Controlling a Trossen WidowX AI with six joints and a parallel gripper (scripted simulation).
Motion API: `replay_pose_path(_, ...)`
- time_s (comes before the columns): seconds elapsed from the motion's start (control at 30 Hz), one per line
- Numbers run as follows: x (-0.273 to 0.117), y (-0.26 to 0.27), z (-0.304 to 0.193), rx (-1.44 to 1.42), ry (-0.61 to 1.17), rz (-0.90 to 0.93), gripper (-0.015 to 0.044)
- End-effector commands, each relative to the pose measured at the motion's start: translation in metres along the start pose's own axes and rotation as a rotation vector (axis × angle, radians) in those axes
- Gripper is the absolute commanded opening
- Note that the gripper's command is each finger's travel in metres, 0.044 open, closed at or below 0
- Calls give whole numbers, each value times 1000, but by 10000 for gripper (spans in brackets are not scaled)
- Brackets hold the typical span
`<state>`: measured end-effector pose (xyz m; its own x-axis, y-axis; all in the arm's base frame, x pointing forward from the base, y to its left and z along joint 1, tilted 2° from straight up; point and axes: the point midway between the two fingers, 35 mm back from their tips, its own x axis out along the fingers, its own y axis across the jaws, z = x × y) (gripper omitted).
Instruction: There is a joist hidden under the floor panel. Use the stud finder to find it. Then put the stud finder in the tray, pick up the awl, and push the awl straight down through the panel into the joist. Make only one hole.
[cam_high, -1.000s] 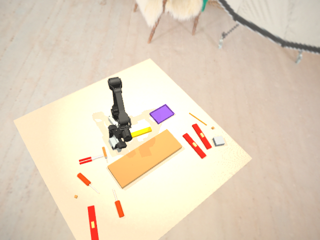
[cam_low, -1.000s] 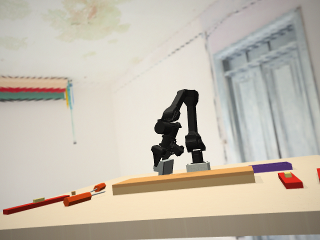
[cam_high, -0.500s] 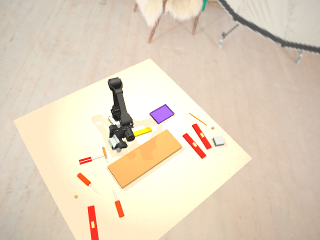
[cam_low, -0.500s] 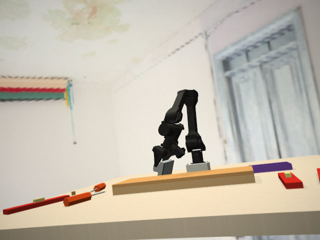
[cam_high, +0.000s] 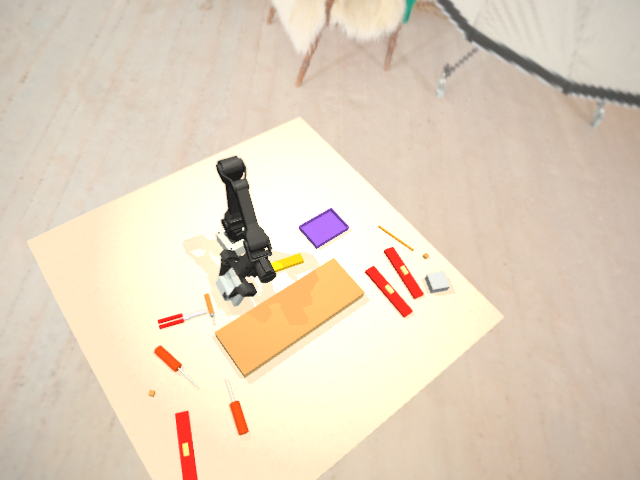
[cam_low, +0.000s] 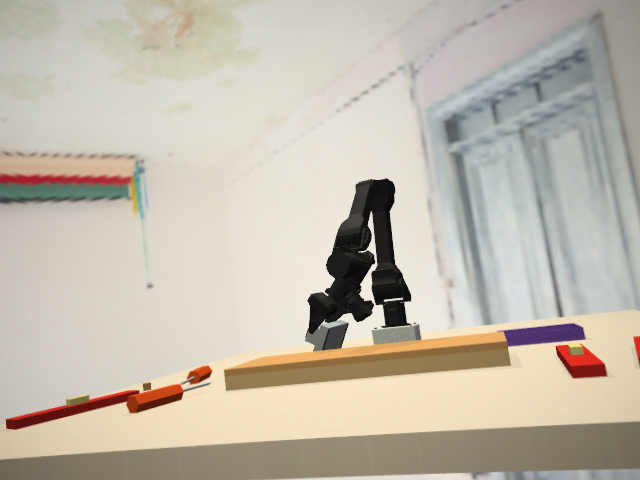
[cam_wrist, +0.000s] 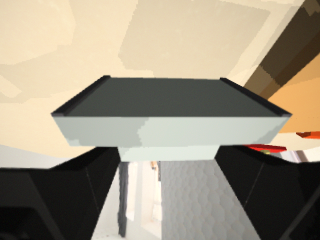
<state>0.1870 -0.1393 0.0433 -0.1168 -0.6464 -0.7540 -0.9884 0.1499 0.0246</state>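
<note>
The stud finder, a pale block with a dark face, is between the fingers of my gripper, which is shut on it. It is tilted and hangs beside the back left part of the floor panel, not over its middle. The awl, with an orange handle and thin tip, lies on the table just left of the panel. The purple tray is empty, behind the panel to the right. The joist is hidden; no hole shows in the panel.
A yellow bar lies between arm and panel. Red-handled pliers and two screwdrivers lie left and front. Red levels, a grey block and an orange stick lie right; another level lies front left.
</note>
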Motion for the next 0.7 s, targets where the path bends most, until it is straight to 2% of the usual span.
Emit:
replay_pose_path(0.0, 0, -1, -1, 7, 36, -4, 0)
replay_pose_path(0.67, 0, 0, 4, 9, 190, -2, 0)
